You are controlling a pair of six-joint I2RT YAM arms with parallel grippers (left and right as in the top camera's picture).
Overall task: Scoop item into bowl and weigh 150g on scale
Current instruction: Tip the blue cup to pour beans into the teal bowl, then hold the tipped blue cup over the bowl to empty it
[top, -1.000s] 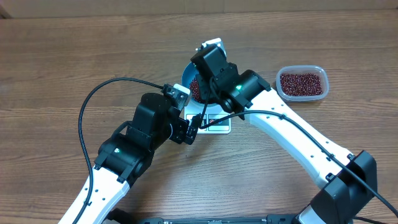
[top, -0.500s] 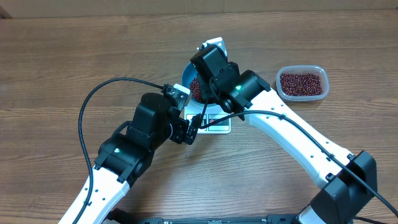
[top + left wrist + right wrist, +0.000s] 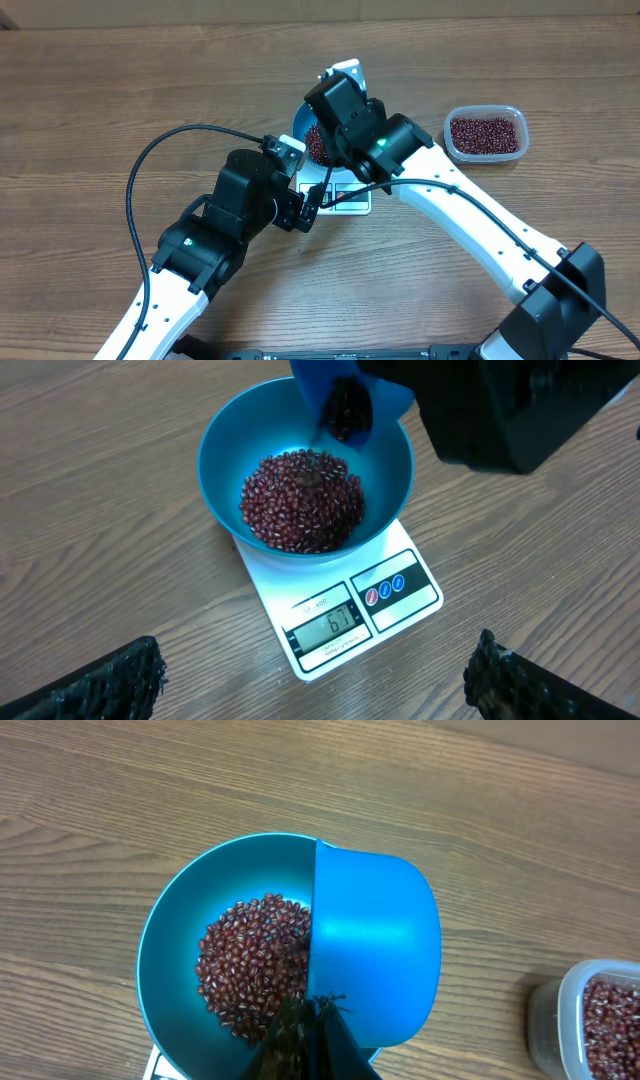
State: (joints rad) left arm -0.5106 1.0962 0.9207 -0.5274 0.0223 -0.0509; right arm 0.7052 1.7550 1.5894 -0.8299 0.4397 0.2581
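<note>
The blue bowl (image 3: pixel 225 450) stands on the white scale (image 3: pixel 400 585) and holds a heap of red-brown beans (image 3: pixel 303 500). The scale's display reads about 67. My right gripper (image 3: pixel 315 1020) is shut on the handle of a small blue scoop (image 3: pixel 375 950), which is tipped over the bowl's right side. In the left wrist view the scoop (image 3: pixel 345 400) has beans in its mouth, above the heap. My left gripper (image 3: pixel 315 680) is open and empty, high over the table just in front of the scale. From overhead, the right wrist hides most of the bowl (image 3: pixel 298 127).
A clear plastic tub (image 3: pixel 486 134) of more beans sits on the wood table to the right of the scale (image 3: pixel 352 203). It also shows at the right edge of the right wrist view, tub (image 3: pixel 600 1020). Both arms crowd the middle of the table.
The right wrist has turned very slightly over the bowl. The left arm has not moved.
</note>
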